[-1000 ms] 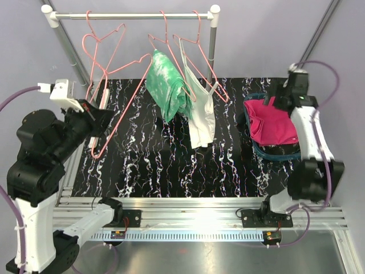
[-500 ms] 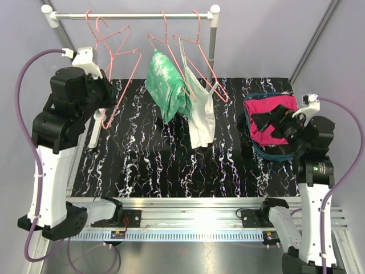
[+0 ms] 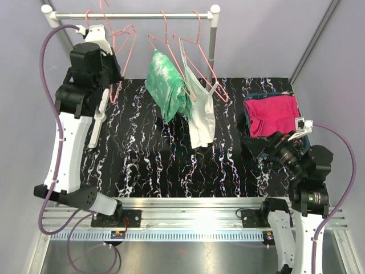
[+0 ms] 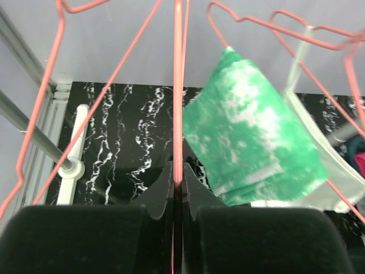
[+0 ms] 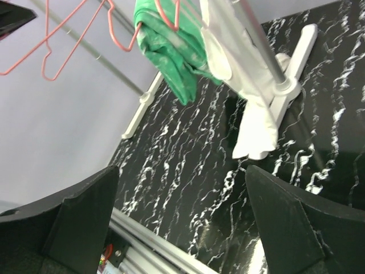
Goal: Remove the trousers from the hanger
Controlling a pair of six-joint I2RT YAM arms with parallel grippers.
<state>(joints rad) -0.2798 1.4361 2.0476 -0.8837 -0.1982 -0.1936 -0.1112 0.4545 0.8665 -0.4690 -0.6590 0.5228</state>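
One bare pink hanger (image 4: 178, 85) is pinched tight in the left gripper (image 4: 178, 171) up at the rail (image 3: 131, 16), probably for rehanging, while the right gripper (image 5: 181, 168) gapes empty near the pink trousers (image 3: 272, 116), heaped at the right side of the surface (image 3: 148, 154).

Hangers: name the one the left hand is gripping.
The bare pink hanger near the rail's left end: its wire is pinched in the left hand. Those carrying the green garment and white garment hang free.

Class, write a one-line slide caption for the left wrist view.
Left jaws shut on a pink wire hanger; a green-and-white garment hangs beside it.
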